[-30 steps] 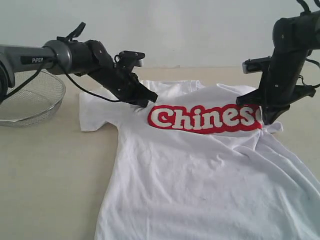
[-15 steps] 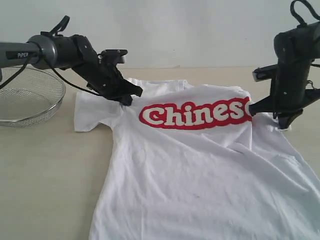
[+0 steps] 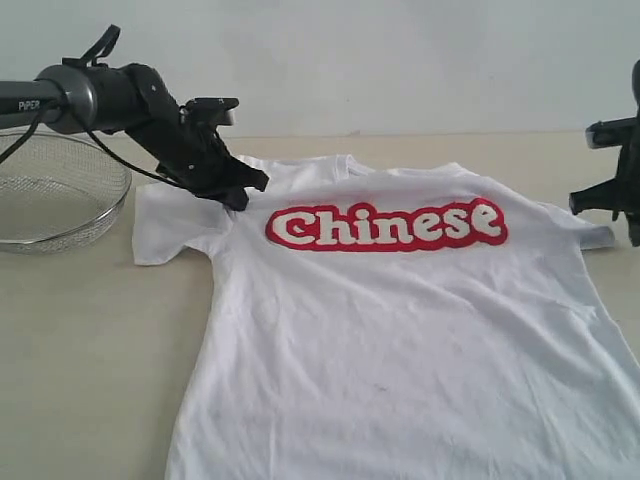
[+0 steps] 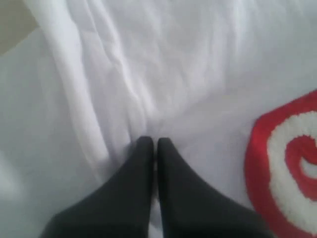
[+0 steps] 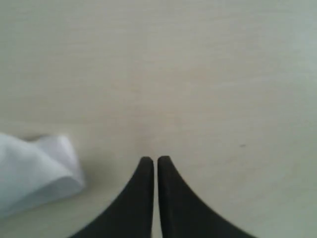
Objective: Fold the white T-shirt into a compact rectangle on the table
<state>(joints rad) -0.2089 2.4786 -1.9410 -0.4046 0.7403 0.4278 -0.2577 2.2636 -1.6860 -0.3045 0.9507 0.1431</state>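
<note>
Exterior cam low, looking across table to wall. Wrist cams close behind claws: left gripper on white T-shirt, right gripper over bare table, shirt edge beside it. All share shirt.

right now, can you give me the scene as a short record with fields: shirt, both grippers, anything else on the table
shirt: white T-shirt spread out on the table, not yet folded
print: white lettering on a red patch, face up across the chest
left arm: left gripper shut, tips on the shirt near one shoulder
right arm: right gripper shut, over bare table just past the shirt's edge, off the cloth
other: wire-mesh basket on the table, beside the shirt on the left arm's side
</note>
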